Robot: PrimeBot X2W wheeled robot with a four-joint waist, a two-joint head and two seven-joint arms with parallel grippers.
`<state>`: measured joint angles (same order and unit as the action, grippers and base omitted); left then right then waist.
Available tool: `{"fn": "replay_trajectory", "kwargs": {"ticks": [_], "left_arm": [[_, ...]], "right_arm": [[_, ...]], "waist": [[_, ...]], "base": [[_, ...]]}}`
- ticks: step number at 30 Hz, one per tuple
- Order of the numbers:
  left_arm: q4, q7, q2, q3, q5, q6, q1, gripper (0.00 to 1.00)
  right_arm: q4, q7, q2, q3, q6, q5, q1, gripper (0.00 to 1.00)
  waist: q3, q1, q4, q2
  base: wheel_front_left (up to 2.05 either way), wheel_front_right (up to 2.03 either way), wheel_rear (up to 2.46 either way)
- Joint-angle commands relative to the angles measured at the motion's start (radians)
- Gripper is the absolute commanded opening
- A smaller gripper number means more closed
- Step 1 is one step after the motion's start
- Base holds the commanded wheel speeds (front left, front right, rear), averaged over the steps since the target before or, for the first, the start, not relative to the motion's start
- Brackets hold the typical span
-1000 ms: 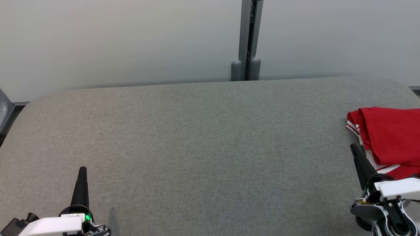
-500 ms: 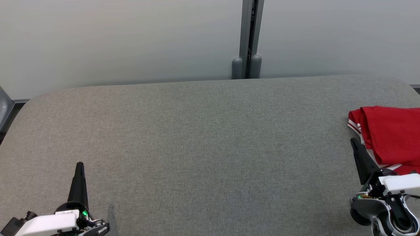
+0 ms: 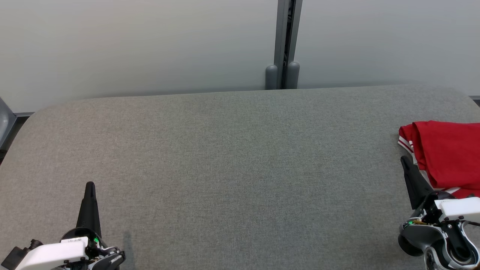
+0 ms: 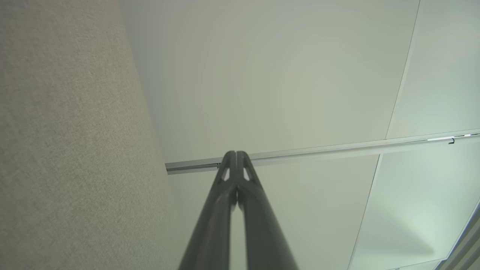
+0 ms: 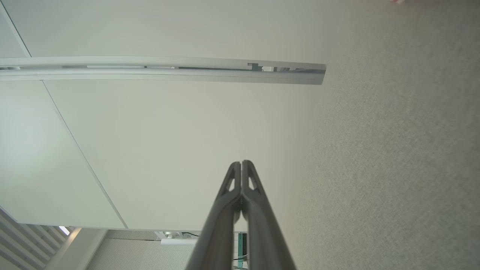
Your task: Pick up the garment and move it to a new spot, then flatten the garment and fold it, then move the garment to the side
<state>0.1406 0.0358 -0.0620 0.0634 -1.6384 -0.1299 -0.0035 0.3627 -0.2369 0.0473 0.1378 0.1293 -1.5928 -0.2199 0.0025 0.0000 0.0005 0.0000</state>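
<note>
The garment [image 3: 448, 152] is red with white stripes at its hem, lying folded in flat layers at the right edge of the grey fabric table [image 3: 240, 168]; part of it runs out of the head view. My right gripper [image 3: 405, 162] stands just left of it, shut, fingertips together with nothing between them [image 5: 241, 163]. At the lower left my left gripper [image 3: 90, 185] rests over bare table, shut and empty, its tips pressed together [image 4: 236, 153]. Both wrist views look along the fingers at the pale wall.
A pale partition wall [image 3: 131, 45] with a grey metal post [image 3: 282, 45] rises right behind the table's far edge. The table has rounded corners; a dark gap of floor shows at its far left [image 3: 5, 127].
Both grippers have barely moved and sit slightly higher in the head view, and the camera has shifted a little. The garment lies as it did.
</note>
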Motion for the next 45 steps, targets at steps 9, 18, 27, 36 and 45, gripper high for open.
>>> {"fn": "replay_trajectory", "kwargs": {"ticks": [9, 18, 27, 36, 45], "left_arm": [[0.000, -0.003, -0.004, 0.005, -0.003, -0.005, -0.008, 0.00], [0.000, -0.004, -0.003, 0.006, -0.001, -0.005, -0.008, 0.00], [0.001, -0.004, -0.003, 0.007, 0.000, -0.005, -0.008, 0.00], [0.001, -0.003, -0.002, 0.008, 0.001, -0.005, -0.009, 0.00], [0.001, -0.004, -0.001, 0.009, 0.002, -0.005, -0.009, 0.00]], "right_arm": [[-0.002, -0.001, 0.005, 0.001, 0.002, -0.005, -0.008, 0.00], [-0.002, -0.001, 0.005, 0.001, 0.002, -0.005, -0.008, 0.00], [-0.002, -0.001, 0.005, 0.001, 0.002, -0.005, -0.008, 0.00], [-0.002, -0.001, 0.005, 0.001, 0.002, -0.005, -0.008, 0.00], [-0.002, -0.001, 0.005, 0.001, 0.002, -0.005, -0.008, 0.00]], "waist": [[0.000, 0.0000, 0.000, 0.0000], [0.000, 0.0000, 0.000, 0.0000], [0.000, 0.0000, 0.000, 0.0000], [0.000, 0.0000, 0.000, 0.0000], [0.000, 0.0000, 0.000, 0.0000]], "base": [[0.00, 0.00, 0.00], [0.00, 0.00, 0.00], [0.00, 0.00, 0.00], [0.00, 0.00, 0.00], [0.00, 0.00, 0.00]]}}
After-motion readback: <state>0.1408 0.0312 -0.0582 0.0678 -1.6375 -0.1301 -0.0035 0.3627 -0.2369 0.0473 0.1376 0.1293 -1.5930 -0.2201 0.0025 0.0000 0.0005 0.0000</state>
